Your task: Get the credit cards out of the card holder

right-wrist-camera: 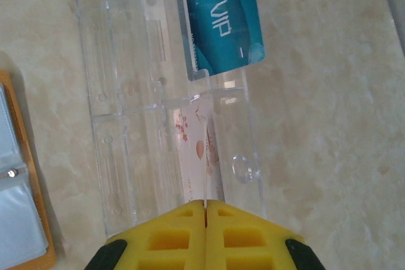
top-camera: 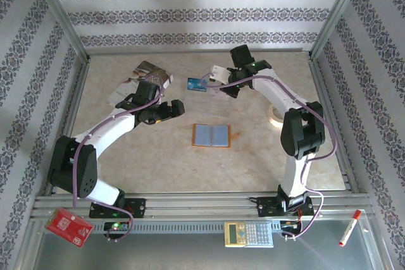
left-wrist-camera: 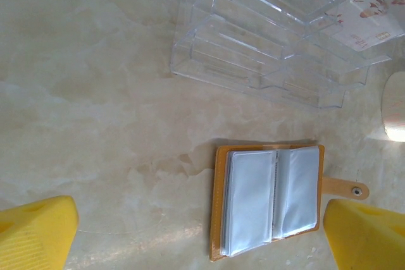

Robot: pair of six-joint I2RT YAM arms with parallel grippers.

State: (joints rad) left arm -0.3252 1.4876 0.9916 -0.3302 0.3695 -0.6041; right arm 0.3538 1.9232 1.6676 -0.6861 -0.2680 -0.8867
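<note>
The orange card holder (top-camera: 212, 135) lies open on the table, its blue-grey pockets (left-wrist-camera: 269, 200) facing up. My left gripper (top-camera: 176, 107) hovers open to its left, and the yellow fingers (left-wrist-camera: 35, 232) stand wide apart on either side of it, touching nothing. At the back, my right gripper (right-wrist-camera: 205, 205) is shut on a pale credit card with a pink blossom print (right-wrist-camera: 204, 150), held edge-on over a clear plastic rack (right-wrist-camera: 126, 112). A blue "VIP" credit card (right-wrist-camera: 224, 17) rests in that rack (left-wrist-camera: 253, 49). In the top view the blue card (top-camera: 197, 85) lies beside the right gripper (top-camera: 223, 82).
A roll of tape (top-camera: 276, 115) sits right of the card holder. Crumpled glossy packets (top-camera: 149, 74) lie at the back left. On the front rail rest a red packet (top-camera: 68, 227), a calculator (top-camera: 248, 234) and a red marker (top-camera: 349, 227). Patterned walls enclose the table.
</note>
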